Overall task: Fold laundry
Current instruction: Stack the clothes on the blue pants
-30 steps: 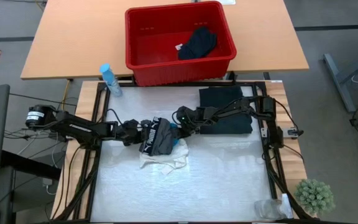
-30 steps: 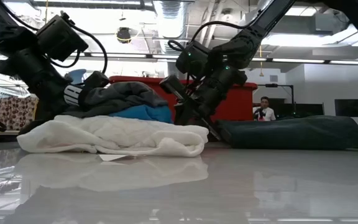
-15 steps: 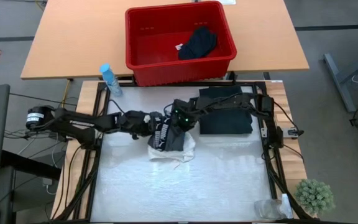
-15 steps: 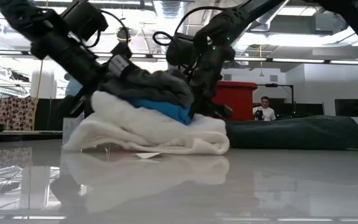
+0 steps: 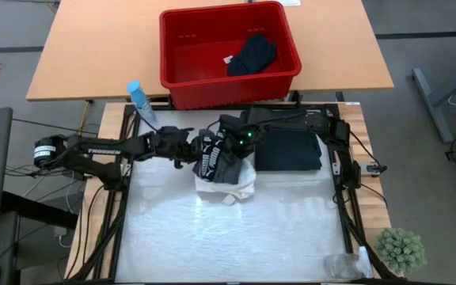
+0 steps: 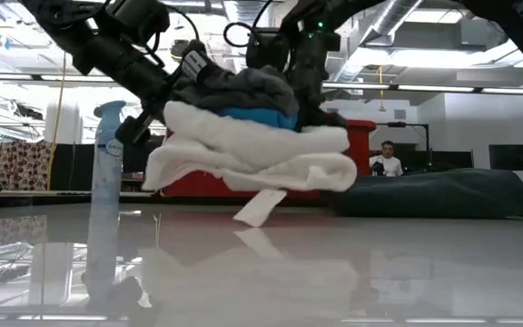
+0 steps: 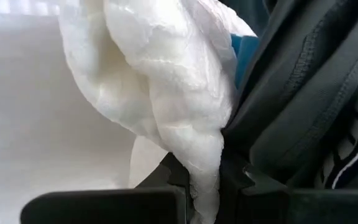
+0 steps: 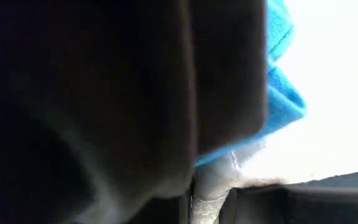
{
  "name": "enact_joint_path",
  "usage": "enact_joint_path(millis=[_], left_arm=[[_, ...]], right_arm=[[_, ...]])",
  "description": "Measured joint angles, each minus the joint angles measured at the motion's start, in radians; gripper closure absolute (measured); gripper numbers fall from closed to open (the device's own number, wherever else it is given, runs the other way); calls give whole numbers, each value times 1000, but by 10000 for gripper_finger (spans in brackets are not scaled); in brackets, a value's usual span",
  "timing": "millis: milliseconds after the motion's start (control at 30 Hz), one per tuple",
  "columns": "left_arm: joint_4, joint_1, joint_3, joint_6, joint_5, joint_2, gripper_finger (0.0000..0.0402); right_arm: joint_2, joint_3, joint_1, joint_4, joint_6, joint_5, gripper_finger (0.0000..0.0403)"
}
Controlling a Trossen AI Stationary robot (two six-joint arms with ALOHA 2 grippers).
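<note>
On left arm (image 5: 105,150): white "TROSSEN" lettering; grey garment (image 5: 212,162) waistband print reads "PUMA".

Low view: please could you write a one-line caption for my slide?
Both grippers, left and right, hold a stack of white, teal and grey garments above the table.

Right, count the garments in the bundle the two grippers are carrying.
3: a white one underneath, hanging lowest; a teal one sandwiched in the middle; a dark grey one on top. Left gripper and right gripper pinch opposite ends. More may be hidden inside.
</note>
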Motion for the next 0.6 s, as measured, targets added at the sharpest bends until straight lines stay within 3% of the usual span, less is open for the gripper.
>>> enact_joint_path(millis=[233, 533, 600], left_arm=[[6, 28, 87, 6, -2, 50, 386], [27, 48, 357, 96, 89, 279, 386], [25, 60, 385, 93, 97, 312, 386]], right_arm=[[-1, 97, -29, -193, -53, 66, 349], [-10, 169, -66, -428, -144, 122, 349], [-38, 167, -88, -482, -158, 188, 349]])
